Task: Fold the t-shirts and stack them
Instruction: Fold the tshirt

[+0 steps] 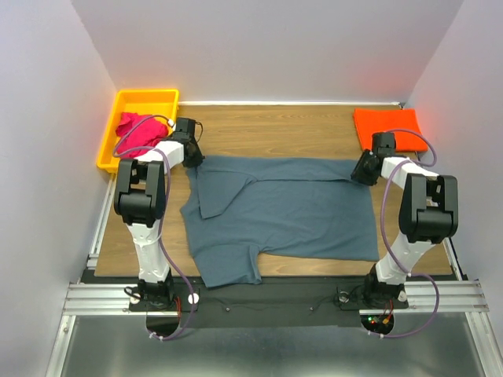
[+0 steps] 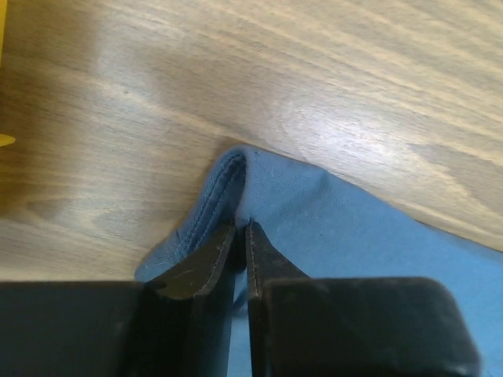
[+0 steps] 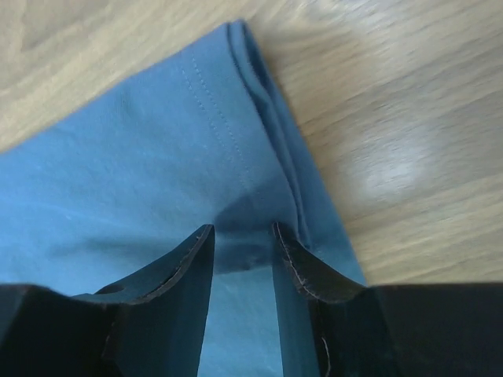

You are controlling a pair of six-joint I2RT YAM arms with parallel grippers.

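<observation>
The large slate grey-blue t-shirt (image 1: 283,208) lies spread on the wooden table with its far edge folded over. My left gripper (image 1: 192,155) is at the shirt's far left corner; in the left wrist view it (image 2: 242,228) is shut, pinching the hemmed corner of the shirt (image 2: 338,228). My right gripper (image 1: 362,170) is at the far right corner; in the right wrist view it (image 3: 242,229) is open, with its jaws standing apart over the shirt's hemmed edge (image 3: 157,149). The orange t-shirt (image 1: 385,127) lies folded at the back right. The magenta-pink t-shirt (image 1: 140,130) lies crumpled in the bin.
A yellow plastic bin (image 1: 149,100) stands at the back left, just beyond my left arm. White walls close in the table on three sides. Bare wood (image 1: 275,129) shows behind the grey-blue shirt.
</observation>
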